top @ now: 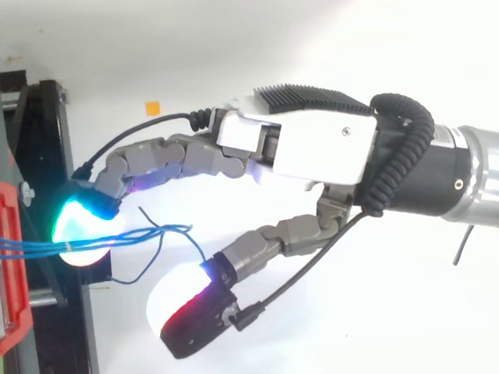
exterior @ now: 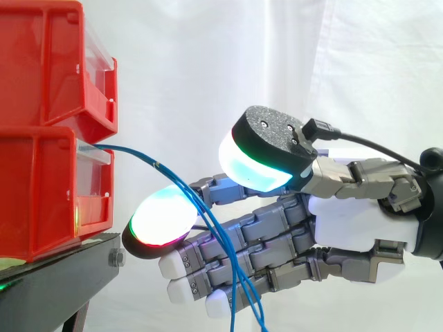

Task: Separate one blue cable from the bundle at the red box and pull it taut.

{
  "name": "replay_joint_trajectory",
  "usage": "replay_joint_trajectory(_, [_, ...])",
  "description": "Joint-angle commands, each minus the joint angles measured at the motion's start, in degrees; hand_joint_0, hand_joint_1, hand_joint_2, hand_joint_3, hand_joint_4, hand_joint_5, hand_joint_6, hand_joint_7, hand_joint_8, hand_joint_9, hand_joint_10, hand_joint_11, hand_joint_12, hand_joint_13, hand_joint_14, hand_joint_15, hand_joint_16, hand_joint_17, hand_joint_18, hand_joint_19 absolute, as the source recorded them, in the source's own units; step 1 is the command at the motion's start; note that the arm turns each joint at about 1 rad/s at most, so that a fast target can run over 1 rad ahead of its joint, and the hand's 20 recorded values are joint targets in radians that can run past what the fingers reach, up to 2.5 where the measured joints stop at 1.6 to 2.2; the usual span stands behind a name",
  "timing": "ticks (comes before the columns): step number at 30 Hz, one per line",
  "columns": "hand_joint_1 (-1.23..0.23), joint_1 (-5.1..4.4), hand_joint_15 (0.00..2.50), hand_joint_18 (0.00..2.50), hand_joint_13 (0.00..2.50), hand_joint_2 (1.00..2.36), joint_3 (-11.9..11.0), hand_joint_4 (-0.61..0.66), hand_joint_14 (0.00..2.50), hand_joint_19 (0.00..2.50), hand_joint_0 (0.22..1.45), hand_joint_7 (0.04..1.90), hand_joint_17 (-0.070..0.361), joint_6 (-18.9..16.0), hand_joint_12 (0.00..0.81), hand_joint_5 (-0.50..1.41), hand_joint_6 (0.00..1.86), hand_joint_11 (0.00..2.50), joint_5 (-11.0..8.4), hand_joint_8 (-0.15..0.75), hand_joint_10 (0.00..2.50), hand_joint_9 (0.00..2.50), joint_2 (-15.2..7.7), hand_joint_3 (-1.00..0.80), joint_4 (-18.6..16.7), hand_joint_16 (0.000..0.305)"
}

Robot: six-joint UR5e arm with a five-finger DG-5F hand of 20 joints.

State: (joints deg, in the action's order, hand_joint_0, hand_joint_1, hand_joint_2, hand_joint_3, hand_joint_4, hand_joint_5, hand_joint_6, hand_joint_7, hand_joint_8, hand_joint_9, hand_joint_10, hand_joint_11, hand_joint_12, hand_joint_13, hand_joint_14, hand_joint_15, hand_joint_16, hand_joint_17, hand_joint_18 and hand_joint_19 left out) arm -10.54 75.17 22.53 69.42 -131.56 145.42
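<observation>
Held out with fingers (exterior: 163, 223) spread wide, pinching nothing. Right beside the blue cables (top: 30, 245) hanging from the red box (exterior: 41, 187) at middle left toward the bottom middle. Might grab several at once, bunched so close.

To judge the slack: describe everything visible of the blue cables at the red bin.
The blue cables are several thin, flexible strands, plastic-coated by the look. They leave the front of the lower red bin, arch outward and droop slack across the open hand, past its glowing pads. From above they run side by side out of the bin, then splay into loose curls. Whether a pad touches them cannot be told.
</observation>
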Motion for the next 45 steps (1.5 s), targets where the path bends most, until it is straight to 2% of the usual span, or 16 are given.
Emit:
replay_joint_trajectory(1, [-0.65, 0.00, 0.26, 0.48, 0.55, 1.00, -0.02, 0.28, 0.01, 0.44, 0.56, 0.91, 0.113, -1.35, 0.373, -0.19, 0.50, 0.30, 0.72, 0.308, 0.01, 0.51, -0.01, -0.50, -0.40, 0.050])
replay_joint_trajectory(9, [-0.67, 0.61, 0.27, 0.49, 0.56, 1.00, -0.02, 0.29, 0.01, 0.45, 0.57, 0.94, 0.112, -4.34, 0.370, -0.19, 0.50, 0.32, 1.68, 0.305, 0.01, 0.51, -0.71, -0.48, -1.19, 0.050])
replay_joint_trajectory(12, [-0.67, 0.79, 0.27, 0.50, 0.56, 1.00, -0.11, 0.29, 0.01, 0.45, 0.58, 0.95, 0.112, -6.10, 0.370, -0.18, 0.50, 0.32, 2.65, 0.305, 0.01, 0.52, -1.15, -0.48, -2.86, 0.050])
replay_joint_trajectory(21, [-0.67, 0.96, 0.28, 0.50, 0.57, 1.00, -0.11, 0.28, 0.01, 0.46, 0.59, 1.00, 0.111, -6.54, 0.367, -0.18, 0.50, 0.33, 2.92, 0.304, 0.01, 0.52, -1.15, -0.43, -3.04, 0.049])
replay_joint_trajectory(29, [-0.67, 1.23, 0.29, 0.50, 0.58, 1.01, -0.20, 0.26, 0.01, 0.46, 0.64, 1.09, 0.109, -7.33, 0.364, -0.17, 0.50, 0.34, 3.35, 0.304, 0.01, 0.53, -1.15, -0.26, -3.21, 0.049])
replay_joint_trajectory(33, [-0.67, 1.67, 0.30, 0.51, 0.58, 1.01, -0.20, 0.27, 0.01, 0.47, 0.62, 1.09, 0.109, -7.77, 0.365, -0.16, 0.50, 0.35, 4.41, 0.304, 0.01, 0.53, -1.15, -0.34, -3.21, 0.049])
replay_joint_trajectory(38, [-0.63, 1.93, 0.32, 0.53, 0.62, 1.01, -1.25, 0.27, 0.01, 0.48, 0.59, 1.13, 0.111, -7.68, 0.370, -0.16, 0.50, 0.39, 4.76, 0.314, 0.01, 0.57, -1.15, -0.42, -2.78, 0.049])
replay_joint_trajectory(41, [-0.53, 1.93, 0.33, 0.55, 0.64, 1.00, -1.69, 0.27, 0.01, 0.47, 0.57, 1.17, 0.113, -7.68, 0.374, -0.15, 0.50, 0.39, 5.02, 0.320, 0.01, 0.59, -1.33, -0.47, -2.34, 0.050])
replay_joint_trajectory(43, [-0.46, 2.11, 0.32, 0.55, 0.65, 1.00, -2.31, 0.27, 0.01, 0.45, 0.58, 1.18, 0.113, -7.77, 0.379, -0.13, 0.50, 0.40, 5.29, 0.329, 0.01, 0.62, -1.33, -0.50, -1.72, 0.050])
replay_joint_trajectory(45, [-0.45, 2.55, 0.32, 0.56, 0.66, 1.00, -3.98, 0.26, 0.01, 0.45, 0.58, 1.19, 0.113, -7.94, 0.380, -0.13, 0.50, 0.41, 6.08, 0.333, 0.01, 0.64, -2.65, -0.50, -0.58, 0.050])
